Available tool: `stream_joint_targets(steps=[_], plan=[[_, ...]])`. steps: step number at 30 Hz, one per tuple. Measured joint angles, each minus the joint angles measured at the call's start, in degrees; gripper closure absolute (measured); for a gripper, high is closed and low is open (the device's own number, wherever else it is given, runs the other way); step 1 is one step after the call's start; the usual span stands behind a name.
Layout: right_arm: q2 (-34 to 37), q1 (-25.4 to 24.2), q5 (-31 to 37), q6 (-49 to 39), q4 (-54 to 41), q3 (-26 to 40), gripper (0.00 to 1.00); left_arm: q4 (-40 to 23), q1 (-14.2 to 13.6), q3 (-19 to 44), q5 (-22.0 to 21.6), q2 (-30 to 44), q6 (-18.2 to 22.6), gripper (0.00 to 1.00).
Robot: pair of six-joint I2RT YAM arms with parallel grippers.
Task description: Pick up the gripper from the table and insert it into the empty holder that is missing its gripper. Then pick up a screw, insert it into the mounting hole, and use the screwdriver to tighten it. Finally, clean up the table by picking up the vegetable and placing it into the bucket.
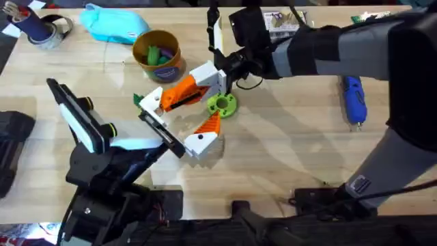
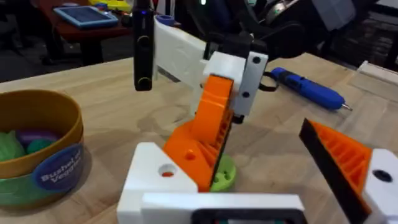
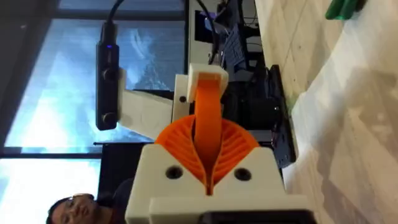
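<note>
You see the right gripper (image 1: 222, 72) pinching the gripper (image 3: 208, 118) beside the bucket (image 1: 158, 56), poised for the holder (image 1: 151, 100); the left gripper's (image 1: 174, 145) jaws: open.

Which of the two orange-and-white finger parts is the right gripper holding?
The smooth orange finger, nearer the bucket: the right gripper is shut on its orange part. The ribbed orange finger is nearer the arms' bases.

Smooth orange gripper (image 1: 183, 93) tilted above table, blue screwdriver (image 1: 354, 100) lying apart
</note>
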Motion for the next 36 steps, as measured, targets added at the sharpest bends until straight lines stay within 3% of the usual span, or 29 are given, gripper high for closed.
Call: stream_joint_targets(steps=[7,26,36], plan=[[0.29,2.39,1.13,1.06,3.45,0.16,0.993,0.06,-0.28,0.0,0.74,0.0,0.02,0.006],[0.35,2.17,3.71,2.69,4.28,0.25,0.993,-0.01,-0.19,0.02,1.38,0.13,-0.64,0.006],[0.37,2.17,4.78,2.73,4.22,0.25,0.747,0.13,-0.24,0.0,2.27,0.08,-0.34,0.006]])
